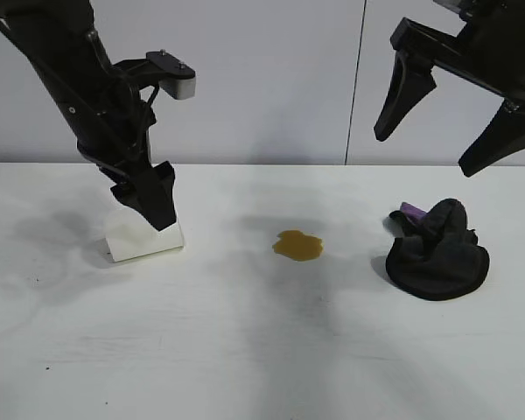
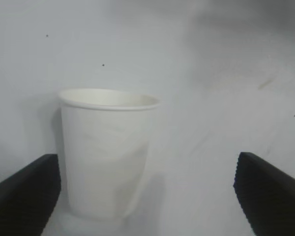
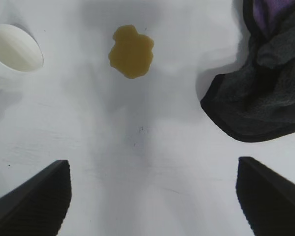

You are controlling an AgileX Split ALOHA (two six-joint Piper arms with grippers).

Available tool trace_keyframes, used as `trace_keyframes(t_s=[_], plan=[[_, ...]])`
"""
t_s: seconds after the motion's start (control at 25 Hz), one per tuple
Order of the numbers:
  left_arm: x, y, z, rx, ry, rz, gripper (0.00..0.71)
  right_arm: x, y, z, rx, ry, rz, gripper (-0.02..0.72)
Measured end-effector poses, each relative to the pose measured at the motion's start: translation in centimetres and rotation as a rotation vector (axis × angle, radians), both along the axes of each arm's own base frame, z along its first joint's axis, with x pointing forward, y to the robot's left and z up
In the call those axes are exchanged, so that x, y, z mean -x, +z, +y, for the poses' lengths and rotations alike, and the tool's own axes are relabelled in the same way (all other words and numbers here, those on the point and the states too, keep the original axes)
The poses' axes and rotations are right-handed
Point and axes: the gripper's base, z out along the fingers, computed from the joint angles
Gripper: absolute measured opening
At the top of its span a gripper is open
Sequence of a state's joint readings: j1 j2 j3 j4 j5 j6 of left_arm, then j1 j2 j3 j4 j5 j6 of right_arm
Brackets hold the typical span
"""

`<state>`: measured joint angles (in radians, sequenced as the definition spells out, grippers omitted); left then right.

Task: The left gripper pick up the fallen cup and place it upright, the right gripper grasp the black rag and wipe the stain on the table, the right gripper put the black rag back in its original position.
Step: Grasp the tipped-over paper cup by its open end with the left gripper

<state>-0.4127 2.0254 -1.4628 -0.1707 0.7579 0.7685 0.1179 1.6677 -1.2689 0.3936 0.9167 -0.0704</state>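
So the cup (image 1: 144, 238) is on the left side of the table (image 1: 245, 350), and the left gripper (image 1: 149, 199) is low down right at it, partly covering it from the exterior camera. From that angle only the lower white part of the cup shows under the black fingers. The left wrist view clears it up: the cup (image 2: 105, 152) lies on its side with its rolled rim toward the top of the picture, and the 2 fingers (image 2: 24, 196) are spread wide. One finger is just beside the cup wall and the other is well off to the far side, so nothing is being gripped there. Can't tell if the near finger actually touches the cup.

The stain (image 1: 298, 246) is a yellowish-brown blotch roughly mid-table, between the cup and the black rag (image 1: 437, 252). It looks untouched, with an irregular edge, clear of both.

The rag is a lumpy black mound on the right side of the table, with a bit of purple poking out at its upper left. The right gripper (image 1: 442, 131) hangs high above it, not touching anything, fingers spread wide and pointing down. In the right wrist view both fingertips (image 3: 34, 201) frame bare table, with the stain (image 3: 131, 51), the rag (image 3: 265, 93) and the cup's open mouth (image 3: 14, 49) all farther out.
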Motion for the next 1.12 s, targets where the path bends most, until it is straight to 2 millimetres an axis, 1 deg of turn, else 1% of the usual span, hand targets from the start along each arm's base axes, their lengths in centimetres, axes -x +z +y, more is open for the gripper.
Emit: trace_keyframes(t_s=[0.64, 0.8, 0.96, 1.0, 1.12], plan=[[-2.3, -3.8, -0.8, -0.026, -0.004, 0.006, 0.690, 0.0, 0.0, 0.0, -0.001, 0.003, -0.002, 0.631], [-2.3, -5.2, -0.9, -0.039, -0.005, 0.040, 0.690, 0.0, 0.0, 0.0, -0.001, 0.004, -0.003, 0.631], [-2.5, -5.7, -0.9, -0.041, -0.004, 0.042, 0.688, 0.0, 0.0, 0.0, -0.001, 0.009, -0.007, 0.631], [-2.5, -5.8, -0.9, -0.040, -0.004, 0.041, 0.681, 0.0, 0.0, 0.0, -0.001, 0.009, -0.007, 0.631], [-2.5, -6.1, -0.9, -0.041, -0.003, 0.043, 0.601, -0.1, 0.0, 0.0, 0.001, 0.010, -0.018, 0.631]])
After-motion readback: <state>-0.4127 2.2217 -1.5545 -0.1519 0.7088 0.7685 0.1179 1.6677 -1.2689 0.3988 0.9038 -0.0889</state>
